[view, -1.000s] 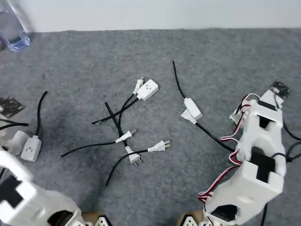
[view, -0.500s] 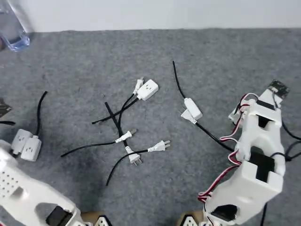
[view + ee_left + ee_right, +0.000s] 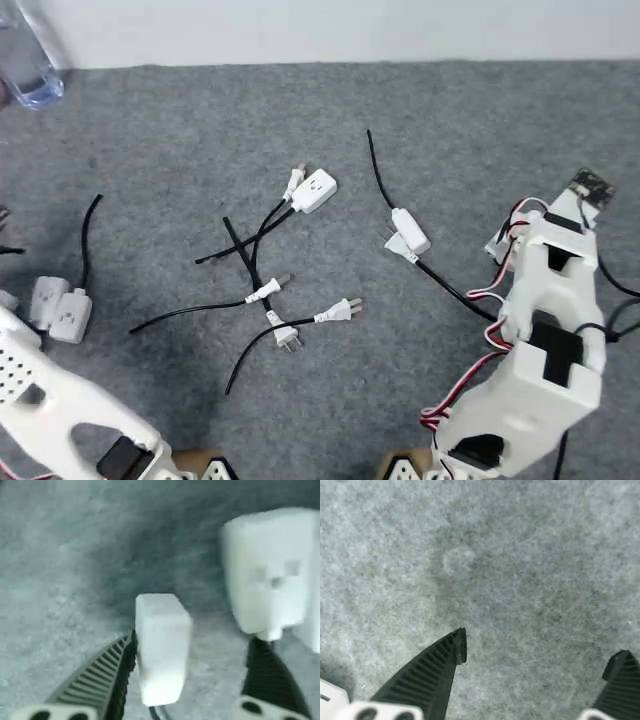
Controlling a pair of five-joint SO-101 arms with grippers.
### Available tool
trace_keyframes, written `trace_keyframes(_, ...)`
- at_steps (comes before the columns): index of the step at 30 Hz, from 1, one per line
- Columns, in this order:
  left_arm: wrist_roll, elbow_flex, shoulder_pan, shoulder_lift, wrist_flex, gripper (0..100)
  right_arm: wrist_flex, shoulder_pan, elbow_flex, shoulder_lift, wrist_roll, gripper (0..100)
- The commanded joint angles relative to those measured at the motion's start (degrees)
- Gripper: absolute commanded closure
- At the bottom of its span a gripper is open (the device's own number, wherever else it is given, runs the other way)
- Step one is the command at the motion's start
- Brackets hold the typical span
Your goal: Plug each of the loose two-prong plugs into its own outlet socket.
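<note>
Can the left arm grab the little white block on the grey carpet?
Probably yes: the left gripper is open, the small white plastic block lies between its fingers, uncovered, and the other white socket block sits beside it.

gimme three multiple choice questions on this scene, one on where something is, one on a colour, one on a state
1. What lies between the left gripper's fingers?
A. a white block
B. a black cord end
C. a clear bottle

2. What colour are the cords on the mat?
A. red
B. black
C. white

3. How is the right gripper?
A. shut on a plug
B. open over bare mat
C. shut on a socket

Answers:
1 A, the left wrist view shows the white block in the gap between the open fingers.
2 B, the high view shows every cord on the mat as black.
3 B, the right wrist view shows its fingers wide apart with grey mat between them.
</note>
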Motion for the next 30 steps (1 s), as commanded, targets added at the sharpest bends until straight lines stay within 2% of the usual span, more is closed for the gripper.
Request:
trace_keyframes(1, 0.5, -4.6, 2.0, -0.8, 6.7, 64, 0.2, -0.9, -3.0, -0.3, -0.2, 57.4)
trace_keyframes(3, 1.1, -8.0, 2.9, -0.8, 9.4, 64, 0.2, -1.1, -3.0, -0.3, -0.1, 57.4)
trace_keyframes(6, 4.0, -11.7, 3.2, -0.8, 9.2, 64, 0.2, -2.0, -3.0, -0.3, 2.5, 57.4)
trace_keyframes(11, 4.3, -14.4, 2.7, -1.3, 9.2, 64, 0.1, -2.2, -3.1, -0.3, 4.6, 57.4)
trace_keyframes(16, 6.7, -13.7, 4.0, -9.1, 9.3, 64, -5.1, -3.4, -2.1, 1.0, 4.7, 57.4)
trace_keyframes(19, 6.8, -4.4, 7.1, -16.3, 9.3, 64, -5.9, -3.7, -2.3, 2.4, 4.7, 57.4)
trace_keyframes(24, 6.3, 18.2, 13.4, -28.5, 8.7, 64, -1.9, -3.3, -4.7, 2.9, 4.8, 57.4)
trace_keyframes(30, 6.7, 36.8, 14.6, -28.4, -7.0, 64, -1.3, -3.3, -4.8, 2.9, 4.8, 57.4)
